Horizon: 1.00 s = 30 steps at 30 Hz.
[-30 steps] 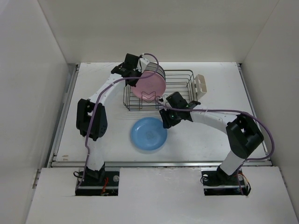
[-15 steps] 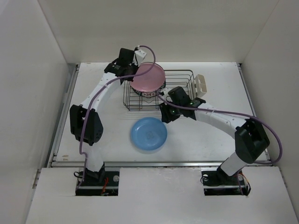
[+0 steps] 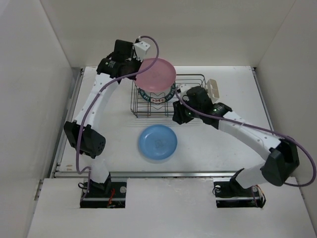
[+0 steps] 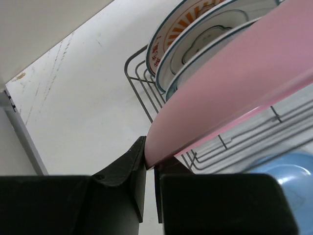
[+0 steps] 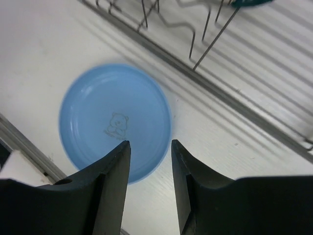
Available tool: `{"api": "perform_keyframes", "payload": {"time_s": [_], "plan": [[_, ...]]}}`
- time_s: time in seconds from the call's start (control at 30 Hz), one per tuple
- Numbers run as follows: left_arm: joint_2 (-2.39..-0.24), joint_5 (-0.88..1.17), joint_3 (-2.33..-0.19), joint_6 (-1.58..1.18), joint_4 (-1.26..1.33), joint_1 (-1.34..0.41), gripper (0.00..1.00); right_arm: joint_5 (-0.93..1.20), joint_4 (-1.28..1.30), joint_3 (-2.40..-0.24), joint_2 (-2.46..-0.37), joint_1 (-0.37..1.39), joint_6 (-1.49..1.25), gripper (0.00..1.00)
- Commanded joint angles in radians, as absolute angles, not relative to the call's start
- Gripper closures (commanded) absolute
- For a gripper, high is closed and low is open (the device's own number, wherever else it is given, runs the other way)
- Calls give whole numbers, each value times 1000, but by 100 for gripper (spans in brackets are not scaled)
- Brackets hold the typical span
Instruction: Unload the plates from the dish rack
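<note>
My left gripper is shut on the rim of the pink plate and holds it raised above the left end of the dish rack; the grip shows in the left wrist view with the pink plate across the frame. Three white plates stand in the rack: the orange-patterned one and two others beside it. The blue plate lies flat on the table in front of the rack. My right gripper is open and empty above the blue plate's far edge, near the rack's front.
A cream plastic holder is clipped on the rack's right end. White walls enclose the table on the left, back and right. A metal rail runs along the table's near edge.
My left gripper has lifted the pink plate up out of the rack and tilted it flatter. My right arm has swung back and right, away from the blue plate.
</note>
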<state>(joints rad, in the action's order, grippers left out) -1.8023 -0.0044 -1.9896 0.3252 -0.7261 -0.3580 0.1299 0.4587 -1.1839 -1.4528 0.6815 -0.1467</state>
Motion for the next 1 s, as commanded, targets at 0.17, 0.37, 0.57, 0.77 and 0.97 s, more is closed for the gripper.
{"api": "perform_keyframes", "payload": {"time_s": [0.17, 0.37, 0.57, 0.77, 0.97], "plan": [[-1603, 400, -1910, 546, -1176, -328, 100, -118, 341, -1241, -1112, 686, -213, 50], [-1546, 310, -1589, 556, -1144, -411, 100, -265, 301, -1146, -992, 686, -213, 47], [-1664, 273, -1517, 417, -1022, -472, 100, -221, 313, -1117, -1002, 686, -255, 47], [-1764, 262, -1569, 373, -1031, -523, 100, -209, 313, -1074, -1002, 686, -265, 44], [-1827, 241, -1589, 396, -1115, -535, 65, -287, 322, -1077, -991, 686, -273, 33]]}}
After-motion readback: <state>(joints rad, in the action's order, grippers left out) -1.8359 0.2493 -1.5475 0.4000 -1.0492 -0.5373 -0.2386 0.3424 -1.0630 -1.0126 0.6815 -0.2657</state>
